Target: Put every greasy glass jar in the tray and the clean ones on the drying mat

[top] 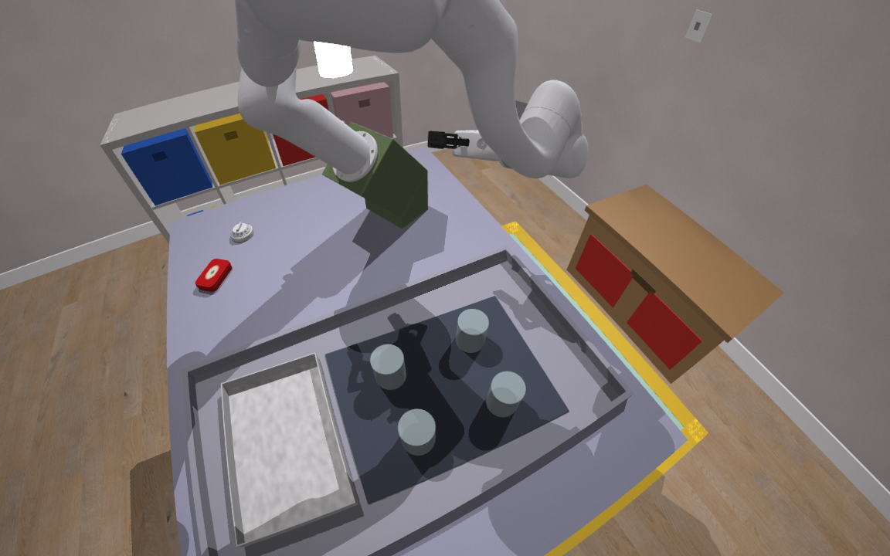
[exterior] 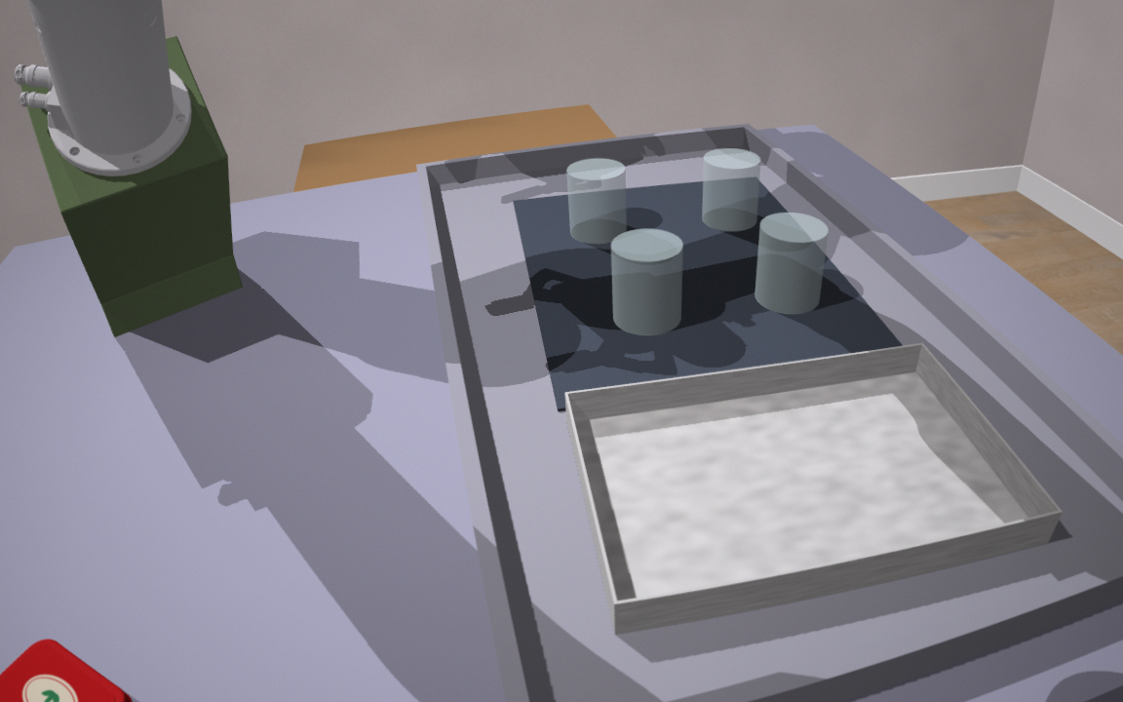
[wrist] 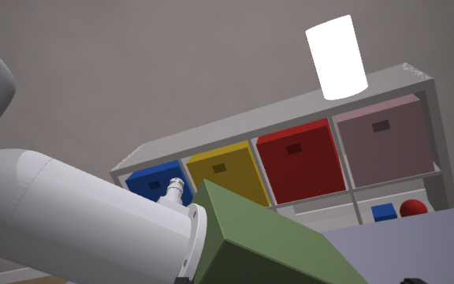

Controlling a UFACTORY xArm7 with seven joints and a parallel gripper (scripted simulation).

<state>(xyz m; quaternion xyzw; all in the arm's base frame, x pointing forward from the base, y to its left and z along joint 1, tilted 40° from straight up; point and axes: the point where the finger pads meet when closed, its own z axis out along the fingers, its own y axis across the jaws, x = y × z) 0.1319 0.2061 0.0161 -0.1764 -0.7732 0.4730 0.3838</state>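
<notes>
Several glass jars stand upright on the dark drying mat (top: 545, 404) (exterior: 810, 340): a back left jar (top: 388, 364) (exterior: 646, 279), a back right jar (top: 472, 330) (exterior: 596, 199), a front right jar (top: 507, 392) (exterior: 730, 187) and a front left jar (top: 416, 430) (exterior: 791, 261). They all look alike. The empty grey tray (top: 341, 449) (exterior: 810, 578) lies beside the mat. My gripper (top: 431, 139) is open and empty. It hangs high over the far end of the table, well away from the jars, and points sideways. In the wrist view only the fingertips show, at the bottom edge.
A low grey wall (top: 434, 279) (exterior: 461, 331) frames the mat and tray. The arm's green base block (top: 396, 186) (exterior: 146, 217) (wrist: 258, 244) stands at the far end. A red button (top: 213, 274) and a white dial (top: 241, 232) lie on the table. A wooden cabinet (top: 669, 276) stands to the right.
</notes>
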